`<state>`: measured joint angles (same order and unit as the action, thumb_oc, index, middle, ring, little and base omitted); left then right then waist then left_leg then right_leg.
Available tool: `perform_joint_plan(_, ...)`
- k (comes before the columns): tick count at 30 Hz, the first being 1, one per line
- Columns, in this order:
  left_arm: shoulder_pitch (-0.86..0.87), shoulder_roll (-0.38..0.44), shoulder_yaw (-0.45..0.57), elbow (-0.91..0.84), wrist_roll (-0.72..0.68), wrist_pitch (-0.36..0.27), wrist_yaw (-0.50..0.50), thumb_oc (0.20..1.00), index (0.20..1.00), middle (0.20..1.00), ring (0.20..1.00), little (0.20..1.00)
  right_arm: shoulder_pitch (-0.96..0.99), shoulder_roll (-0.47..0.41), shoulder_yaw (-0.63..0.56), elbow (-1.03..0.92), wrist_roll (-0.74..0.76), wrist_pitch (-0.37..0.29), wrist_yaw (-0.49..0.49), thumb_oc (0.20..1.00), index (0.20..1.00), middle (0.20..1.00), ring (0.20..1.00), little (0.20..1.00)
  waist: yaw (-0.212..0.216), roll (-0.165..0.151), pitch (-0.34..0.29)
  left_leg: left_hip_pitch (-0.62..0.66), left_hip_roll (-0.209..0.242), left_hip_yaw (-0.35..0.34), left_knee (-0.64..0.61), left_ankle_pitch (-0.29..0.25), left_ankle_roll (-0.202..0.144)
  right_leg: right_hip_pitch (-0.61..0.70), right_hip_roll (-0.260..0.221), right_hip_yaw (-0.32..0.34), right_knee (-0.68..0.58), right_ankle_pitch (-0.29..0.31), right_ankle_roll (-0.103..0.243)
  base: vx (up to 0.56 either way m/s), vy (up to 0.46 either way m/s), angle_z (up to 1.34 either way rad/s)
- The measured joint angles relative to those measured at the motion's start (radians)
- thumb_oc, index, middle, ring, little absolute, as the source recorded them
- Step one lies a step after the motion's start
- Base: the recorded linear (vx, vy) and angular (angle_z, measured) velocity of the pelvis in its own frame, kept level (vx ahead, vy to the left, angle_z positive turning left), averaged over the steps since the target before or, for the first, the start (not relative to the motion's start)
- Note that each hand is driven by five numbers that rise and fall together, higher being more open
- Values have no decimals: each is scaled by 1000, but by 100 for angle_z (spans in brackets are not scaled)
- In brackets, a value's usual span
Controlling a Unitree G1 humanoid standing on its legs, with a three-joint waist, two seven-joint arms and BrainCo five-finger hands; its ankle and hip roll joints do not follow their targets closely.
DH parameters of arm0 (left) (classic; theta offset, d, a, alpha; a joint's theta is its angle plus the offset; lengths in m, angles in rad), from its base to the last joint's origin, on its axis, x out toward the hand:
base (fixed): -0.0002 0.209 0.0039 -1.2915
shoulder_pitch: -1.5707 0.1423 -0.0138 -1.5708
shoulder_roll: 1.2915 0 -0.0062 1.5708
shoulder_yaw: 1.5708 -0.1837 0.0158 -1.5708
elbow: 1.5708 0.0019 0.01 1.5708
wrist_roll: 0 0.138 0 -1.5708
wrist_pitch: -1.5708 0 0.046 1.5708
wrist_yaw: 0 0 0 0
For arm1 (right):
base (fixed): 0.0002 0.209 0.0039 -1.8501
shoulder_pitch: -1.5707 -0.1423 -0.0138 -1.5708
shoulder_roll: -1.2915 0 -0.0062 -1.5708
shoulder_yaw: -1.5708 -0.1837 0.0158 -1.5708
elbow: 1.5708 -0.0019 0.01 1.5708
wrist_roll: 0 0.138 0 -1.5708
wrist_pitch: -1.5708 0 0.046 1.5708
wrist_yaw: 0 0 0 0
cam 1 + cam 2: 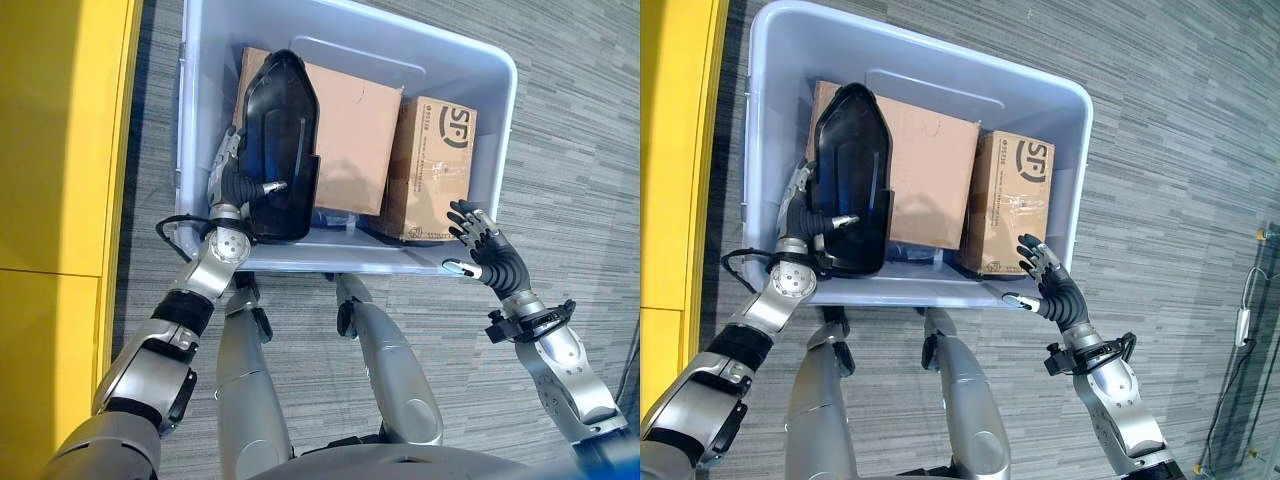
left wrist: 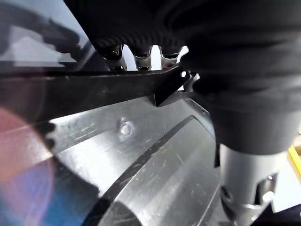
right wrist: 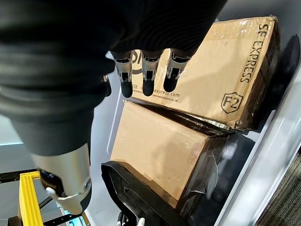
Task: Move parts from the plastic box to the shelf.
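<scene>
In the left wrist view we saw the black part (image 2: 155, 169) up close, a scratched glossy shell with a ridge running across, and the left hand's fingers (image 2: 141, 54) reaching over its top edge. The eye views added the rest: the part (image 1: 280, 140) stood upright at center left of the frame, inside the box (image 1: 495, 130), leaning on the big carton (image 1: 355, 120). The left hand (image 1: 232, 175) was open against the part's left side, thumb in front.

The right wrist view showed what the eye views hid: the small carton (image 3: 221, 70) lay against the big carton (image 3: 160, 155), with the part's dark edge (image 3: 136, 197) beyond. The right hand's fingers (image 3: 148, 75) were straight, hovering just short of the small carton.

In the eye views the small carton (image 1: 430, 165) sat at center right, beside the big one. The right hand (image 1: 485, 250) was open at the box's near right corner, lower right of the frame, holding nothing. A yellow surface (image 1: 60, 150) filled the left edge. The box stood on grey striped carpet (image 1: 580, 150). The cartons blocked the box floor behind the part.
</scene>
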<state>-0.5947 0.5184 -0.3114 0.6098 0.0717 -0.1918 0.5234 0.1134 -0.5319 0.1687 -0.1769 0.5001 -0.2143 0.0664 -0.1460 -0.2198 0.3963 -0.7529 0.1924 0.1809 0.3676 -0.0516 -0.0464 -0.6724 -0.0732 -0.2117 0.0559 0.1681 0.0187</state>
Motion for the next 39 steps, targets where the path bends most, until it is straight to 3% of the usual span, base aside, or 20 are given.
perform_joint_plan(8, 60, -8, 34, -49, -47, 7, 4, 1000, 1000, 1000, 1000, 1000, 0, 0, 0, -1, 0, 0, -11, 1000, 1000, 1000, 1000, 1000, 0, 3, 5, -2, 0, -2, -3, 0, 0, -8, -1, -1, 11, -9, 6, 0, 0, 0)
perform_joint_plan(12, 84, -29, 59, -104, -54, 9, 12, 1000, 1000, 1000, 1000, 1000, 0, 0, 0, -1, 0, 0, -13, 1000, 1000, 1000, 1000, 1000, 6, 21, 19, -1, -1, -2, -5, 0, 0, -9, -2, -1, 14, -9, 6, 0, 0, 0)
perform_joint_plan(30, 88, -63, 76, -105, -102, 4, 30, 1000, 1000, 1000, 1000, 1000, 0, 0, 0, -1, 0, 0, -30, 1000, 1000, 1000, 1000, 1000, 25, 22, 20, -4, 0, -3, 0, 0, 0, -18, -3, -1, 31, -15, 2, 0, 0, 0)
perform_joint_plan(35, 6, -103, 81, 4, -181, -11, 42, 1000, 1000, 1000, 1000, 1000, 0, -5, 2, -2, -1, 1, -33, 1000, 1000, 1000, 1000, 1000, 20, 21, 20, -36, -1, -16, 19, -1, 1, -45, -4, -4, 50, -18, 4, 3, 1, 1)
perform_joint_plan(39, -77, -101, 81, 139, -234, 1, 43, 1000, 1000, 1000, 1000, 1000, 0, -48, 9, -3, -1, 2, -34, 1000, 1000, 1000, 1000, 1000, -14, 18, 22, -37, 0, -16, 37, -7, 3, -45, -5, 0, 60, -19, 4, 1, 9, -2)
